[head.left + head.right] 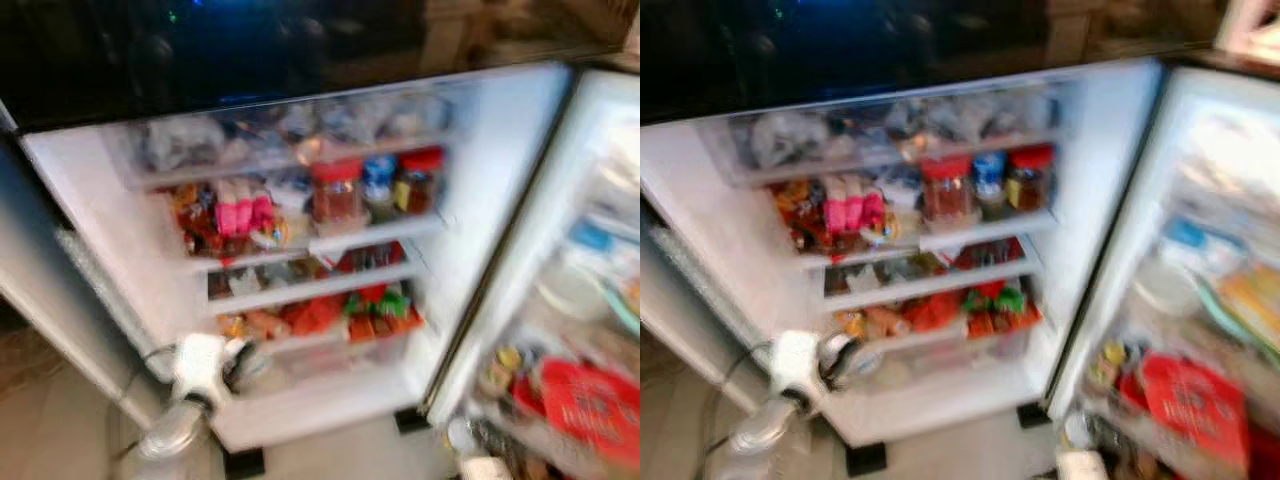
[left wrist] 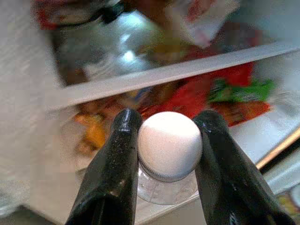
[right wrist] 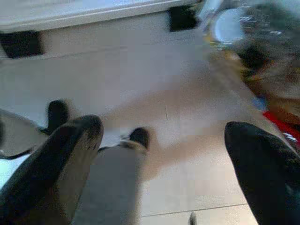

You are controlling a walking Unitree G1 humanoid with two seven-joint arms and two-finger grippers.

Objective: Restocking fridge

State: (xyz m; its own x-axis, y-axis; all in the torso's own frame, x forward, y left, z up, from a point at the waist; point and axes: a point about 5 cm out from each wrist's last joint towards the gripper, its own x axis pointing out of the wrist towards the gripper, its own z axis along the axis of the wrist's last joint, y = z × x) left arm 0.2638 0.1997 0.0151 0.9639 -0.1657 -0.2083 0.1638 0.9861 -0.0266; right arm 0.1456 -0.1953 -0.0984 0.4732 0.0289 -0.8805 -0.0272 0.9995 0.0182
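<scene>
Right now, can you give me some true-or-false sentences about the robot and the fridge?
1. The left gripper is clamped on a bottle with a white cap. True.
2. The fridge door is closed. False: it stands open, its shelves full of food.
3. The right gripper holds a jar. False: its fingers are spread over bare floor.
4. Red-lidded jars stand on a shelf inside the fridge. True.
5. The bottle already sits on a shelf. False: it is held in front of the lower shelves.

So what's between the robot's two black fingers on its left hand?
The left gripper has a clear plastic bottle with a round white cap clamped between its fingers, seen in the left wrist view. The cap touches both fingers, in front of the open fridge's shelves.
</scene>
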